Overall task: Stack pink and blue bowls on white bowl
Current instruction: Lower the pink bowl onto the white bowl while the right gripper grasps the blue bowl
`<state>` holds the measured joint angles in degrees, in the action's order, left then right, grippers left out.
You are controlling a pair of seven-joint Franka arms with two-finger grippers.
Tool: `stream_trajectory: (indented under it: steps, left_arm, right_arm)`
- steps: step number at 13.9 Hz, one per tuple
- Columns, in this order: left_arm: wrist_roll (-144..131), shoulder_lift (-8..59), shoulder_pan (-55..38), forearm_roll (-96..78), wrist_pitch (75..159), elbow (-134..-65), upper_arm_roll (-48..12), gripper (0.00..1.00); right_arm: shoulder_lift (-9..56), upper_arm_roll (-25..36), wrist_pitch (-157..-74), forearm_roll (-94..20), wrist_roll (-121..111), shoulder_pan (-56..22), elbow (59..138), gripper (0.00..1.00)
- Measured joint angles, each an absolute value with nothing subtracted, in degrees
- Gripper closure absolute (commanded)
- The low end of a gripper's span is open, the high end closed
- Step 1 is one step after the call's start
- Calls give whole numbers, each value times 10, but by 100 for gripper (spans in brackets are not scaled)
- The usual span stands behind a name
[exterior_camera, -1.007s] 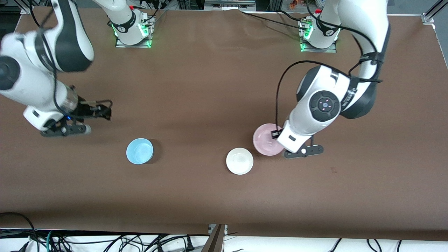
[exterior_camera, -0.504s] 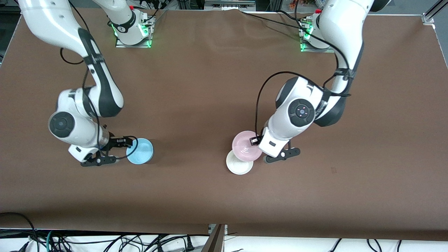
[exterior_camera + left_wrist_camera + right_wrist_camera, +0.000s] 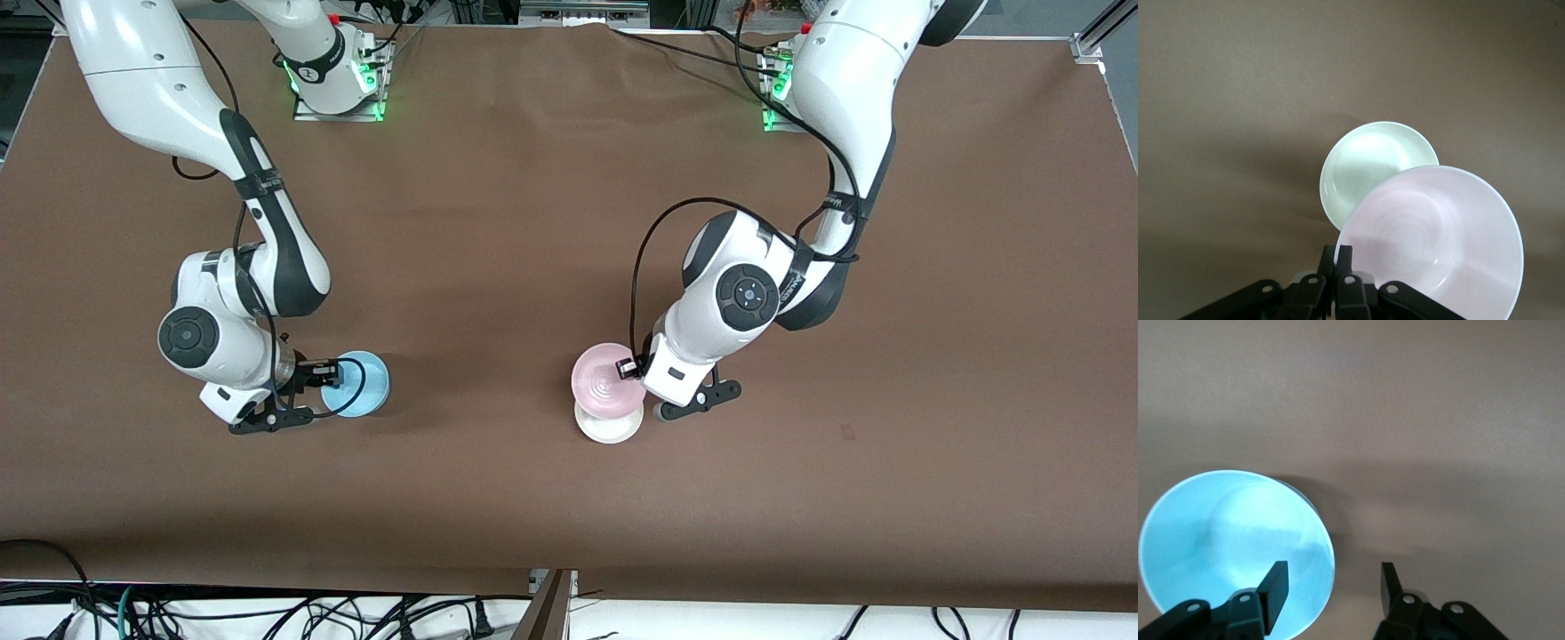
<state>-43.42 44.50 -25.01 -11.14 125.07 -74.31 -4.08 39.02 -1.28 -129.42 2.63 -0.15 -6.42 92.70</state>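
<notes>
Bowls first: your left gripper (image 3: 1336, 280) is clamping the rim of the pink bowl (image 3: 606, 381) and holding it in the air, partly over the white bowl (image 3: 609, 426), which is sitting on the table (image 3: 551, 222) toward the left arm's end. Your right gripper (image 3: 1331, 587) is straddling the rim of the blue bowl (image 3: 360, 384) with its fingers spread apart; that bowl is resting on the table toward the right arm's end.
</notes>
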Motion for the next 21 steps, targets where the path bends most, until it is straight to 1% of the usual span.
stream_trajectory:
  steps: [2,3,6,9,12,21]
  left_arm:
    - [-435,469,-249,-111,1289,-743,-37,100]
    - [-435,481,-248,-111,1308,-743,-35,100]
    - [-435,507,-247,-111,1334,-740,-32,100]
    - [-436,509,-247,-111,1335,-734,-32,100]
    - [-438,510,-247,-111,1335,-732,-32,100]
    - [-438,519,-247,-111,1336,-726,-29,100]
  right_arm:
    - [399,-13,-1295,26,-2,-59,927,67]
    - [401,-13,-1295,26,-2,-57,927,73]
    - [402,-13,-1295,26,-2,-56,926,80]
    - [402,-14,-1295,24,-2,-56,925,95]
    - [401,-14,-1294,1,-2,-56,920,98]
    - [400,-17,-1275,-4,-2,-61,905,98]
